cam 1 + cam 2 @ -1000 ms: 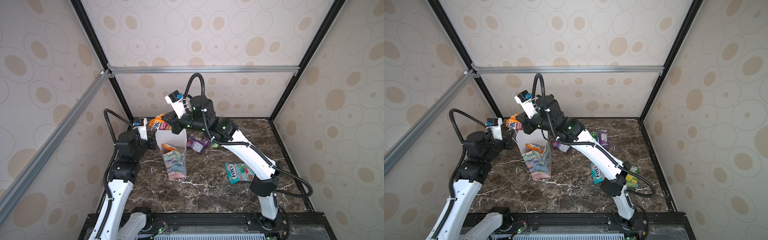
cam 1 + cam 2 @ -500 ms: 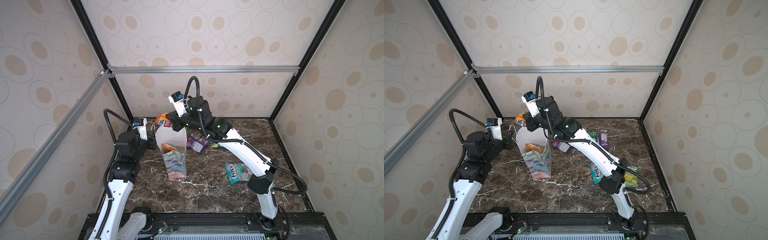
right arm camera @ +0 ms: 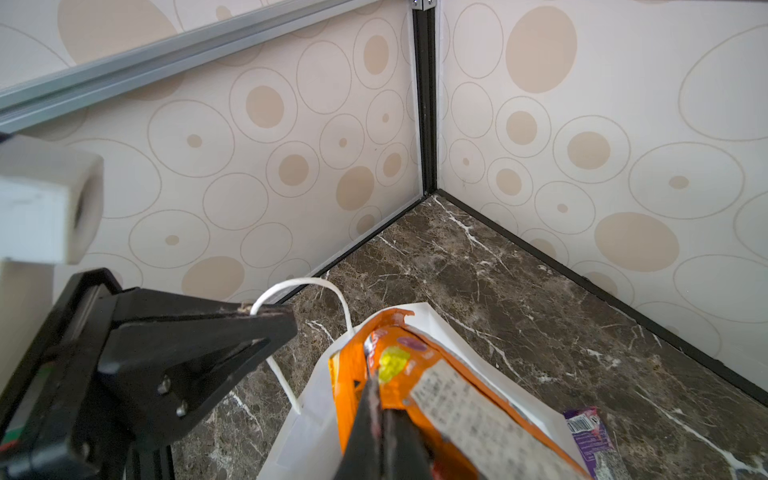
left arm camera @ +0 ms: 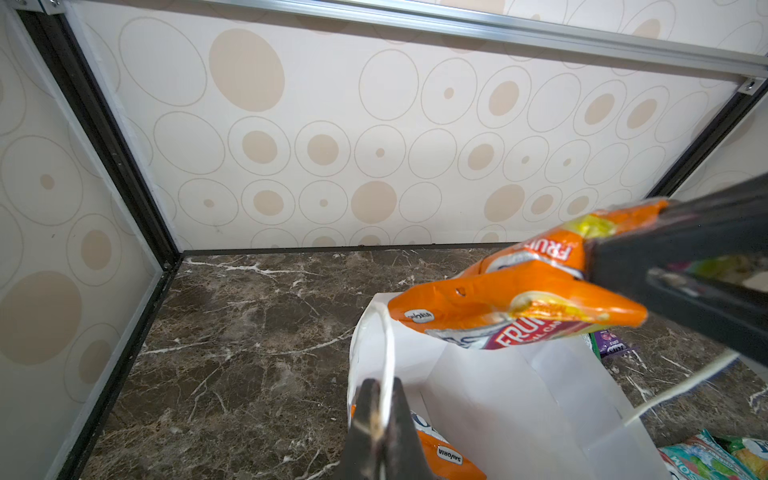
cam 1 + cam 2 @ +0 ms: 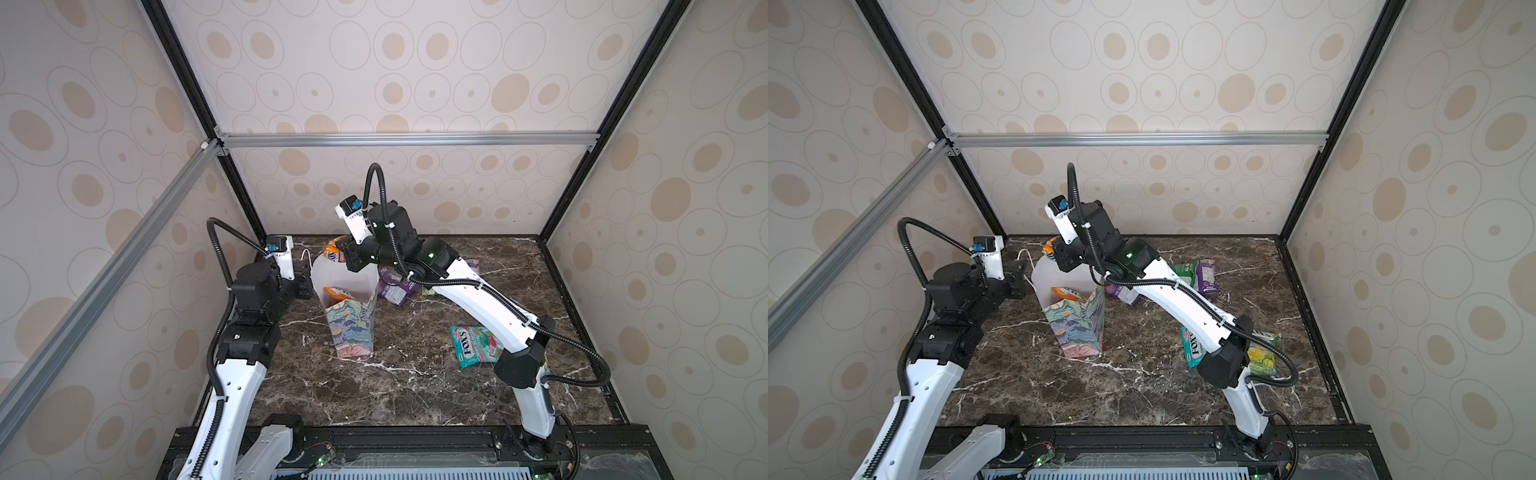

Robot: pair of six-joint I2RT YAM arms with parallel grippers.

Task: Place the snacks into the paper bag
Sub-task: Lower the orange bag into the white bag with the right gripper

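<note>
Right claw (image 3: 374, 384): pressed together, pinching an orange packet (image 3: 419, 374) by one end. The packet hangs at the far rim of the paper bag (image 5: 351, 332), partly over the mouth and partly beyond it toward the back wall. Left claw (image 4: 378, 392): closed on the bag's white cord handle (image 4: 385, 332), holding that side of the mouth up and open. The bag stands upright on the counter (image 5: 374, 395) with its white inside showing; a second orange packet (image 5: 338, 293) lies within. Outside the bag: purple packets (image 5: 395, 286) just beside it under the right arm, a teal packet (image 5: 473, 351) well apart near that arm's elbow, and a yellow-green packet (image 5: 1260, 359) past that. Risks, as judged: the held packet is not centred over the opening, so a release here could land it on the rim or behind the bag. It looks wide against the mouth; pushed down crooked, it could catch the paper edge and fold the wall inward. The bag is tall and light; a sideways nudge from the right claw, or a tug on the handle, could tip it.
</note>
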